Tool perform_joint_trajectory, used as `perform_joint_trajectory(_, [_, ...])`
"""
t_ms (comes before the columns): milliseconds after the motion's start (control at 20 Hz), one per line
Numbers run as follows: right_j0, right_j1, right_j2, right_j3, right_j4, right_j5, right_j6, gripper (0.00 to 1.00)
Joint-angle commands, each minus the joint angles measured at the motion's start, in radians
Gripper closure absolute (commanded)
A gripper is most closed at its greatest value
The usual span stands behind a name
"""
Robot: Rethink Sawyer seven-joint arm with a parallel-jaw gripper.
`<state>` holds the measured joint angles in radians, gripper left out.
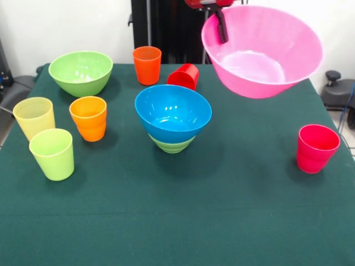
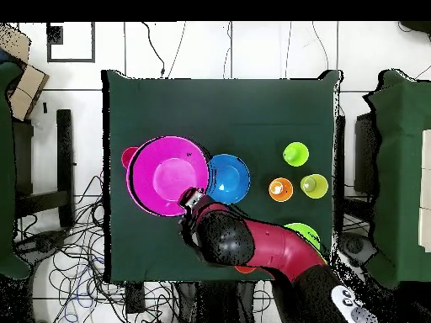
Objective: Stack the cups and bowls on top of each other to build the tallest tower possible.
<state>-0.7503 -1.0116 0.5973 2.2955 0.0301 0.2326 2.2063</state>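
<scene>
My gripper (image 1: 222, 34) is shut on the far left rim of the large pink bowl (image 1: 266, 52), holding it tilted in the air above the table's right side; one dark finger shows inside the bowl. From overhead the gripper (image 2: 192, 200) sits at the edge of the pink bowl (image 2: 167, 177), beside the blue bowl (image 2: 228, 178). The blue bowl (image 1: 173, 111) rests in a small light green bowl (image 1: 172, 145) at mid-table. A large light green bowl (image 1: 81, 72) stands far left. A pinkish-red cup (image 1: 317, 148) stands on the right, below the raised bowl.
An orange cup (image 1: 147, 65) stands at the back next to a red cup (image 1: 184, 76) lying on its side. A second orange cup (image 1: 89, 118), a pale yellow cup (image 1: 34, 117) and a lime green cup (image 1: 52, 153) cluster on the left. A dark green cloth (image 1: 222, 221) covers the table.
</scene>
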Motion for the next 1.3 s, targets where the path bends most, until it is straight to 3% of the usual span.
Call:
perform_joint_trajectory(50, [-0.019,0.024,0.03,-0.08,-0.004,0.114,-0.009,1.0])
perform_joint_trajectory(450, [-0.025,0.053,0.004,-0.106,-0.039,0.127,-0.021,1.0])
perform_joint_trajectory(1300, [-0.106,0.129,-0.026,-0.144,-0.141,0.122,-0.07,1.0])
